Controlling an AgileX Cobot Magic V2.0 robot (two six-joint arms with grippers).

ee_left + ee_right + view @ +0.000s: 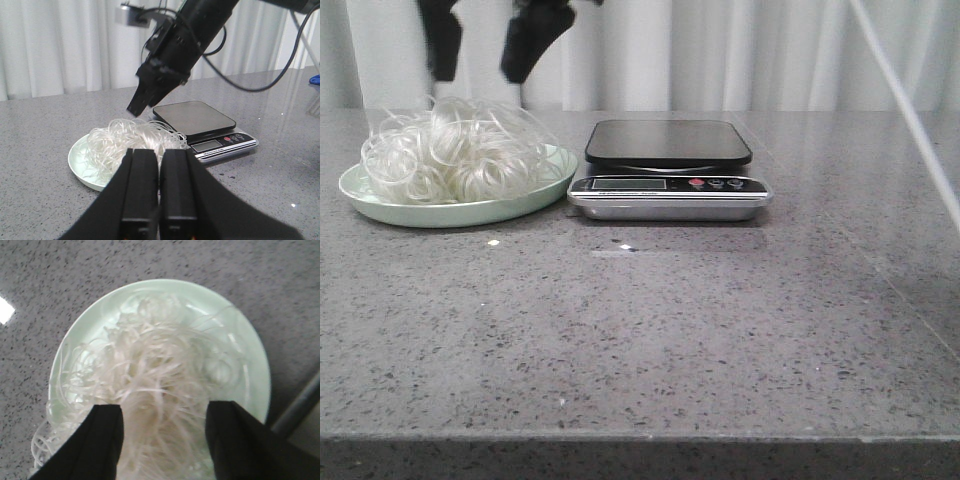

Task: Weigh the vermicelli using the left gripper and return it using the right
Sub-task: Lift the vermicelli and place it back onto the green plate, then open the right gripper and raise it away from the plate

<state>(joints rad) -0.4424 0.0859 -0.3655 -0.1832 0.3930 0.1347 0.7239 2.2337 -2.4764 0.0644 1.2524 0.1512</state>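
Grey speckled stone table [650, 330]: my right gripper [162, 440] hangs open above the fluffy white vermicelli tangle [450, 150] (left gripper [160, 185] closed); trailing loops could snag.

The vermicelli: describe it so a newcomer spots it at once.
On the grey stone table, find the black-topped scale; left of it sits a mint-green plate. The vermicelli is the fluffy tangle of thin, translucent white loops heaped on that plate.
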